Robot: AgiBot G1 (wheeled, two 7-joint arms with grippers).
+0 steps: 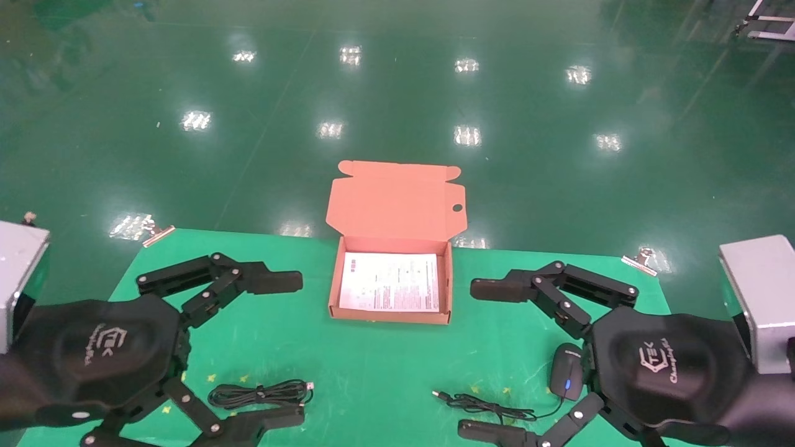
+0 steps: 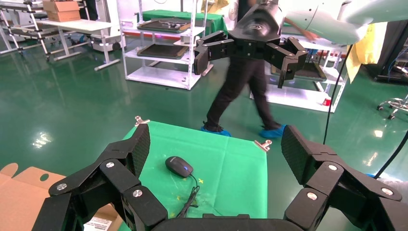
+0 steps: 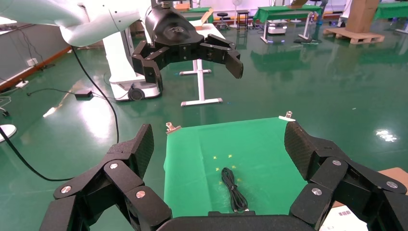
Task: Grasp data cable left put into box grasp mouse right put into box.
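Left gripper (image 1: 284, 351), black, multi-link fingers spread wide and empty, hovers over the left part of the green cloth-covered table (image 1: 372, 366). Thin black data cable bundled in a short oblong coil (image 1: 261, 393) lies on the cloth between the two fingers in the head view, silver plug toward the centre, nothing touching it.

Shallow orange-brown cardboard box (image 1: 390, 287) sits mid-table at the far edge, flap lid standing open, white printed sheet (image 1: 391, 281) flat inside.

Small black oval mouse with blue scroll wheel (image 1: 566, 370) rests on the right side, partly under the right gripper (image 1: 484, 359), which is also spread wide and empty. Its bundled cord trails toward the table centre, near the coil but apart from it.

Judgement on first step: lower the left gripper straight onto the coil, fingers straddling its short axis so all loops are caught together; close near the middle, not at the plug end. Lift clear before moving over the box.

Count: 1 cable coil, 1 mouse, 1 box, 1 sheet, 2 grippers.
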